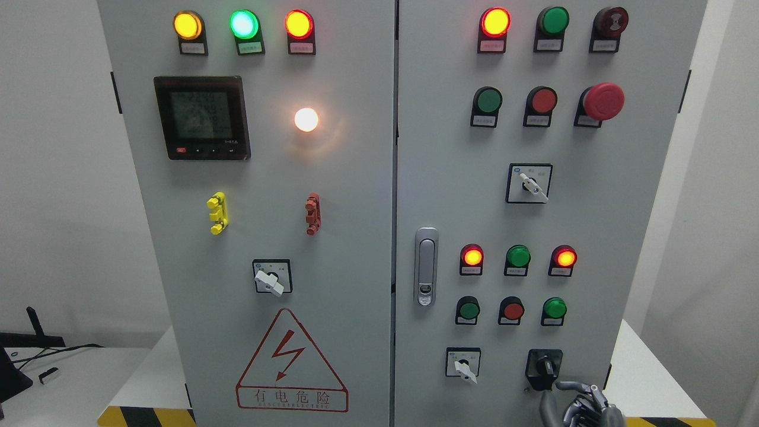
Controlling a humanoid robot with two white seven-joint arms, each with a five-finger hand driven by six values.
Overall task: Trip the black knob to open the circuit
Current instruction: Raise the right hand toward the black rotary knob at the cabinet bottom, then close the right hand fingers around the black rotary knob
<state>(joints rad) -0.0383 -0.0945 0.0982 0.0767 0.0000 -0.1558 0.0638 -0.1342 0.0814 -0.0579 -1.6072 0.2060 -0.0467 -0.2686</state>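
The black rotary knob on its black square base (543,367) sits at the lower right corner of the right-hand door of the tall grey sheet-metal control cabinet (356,178), to the right of a small white-handled selector switch on a white square plate (463,363) and below the lowest row of round push buttons. The right hand (584,403), a dark grey jointed hand, rises from the bottom edge of the head view just below and slightly right of the knob. Its fingers (570,386) are curled partway and hold nothing; one fingertip reaches toward the knob's lower right edge, but contact cannot be confirmed from this angle. The left hand is not in view. Status — approach is nearly complete, and the grasp is not yet made. The knob's handle appears to stand close to upright, so it is judged not yet turned. Several red indicator lamps on the right door are lit, including the round red lamp at the top (495,22), which is consistent with a circuit not yet opened. Remaining steps: close the fingers around the knob, rotate it to the tripped position, release.
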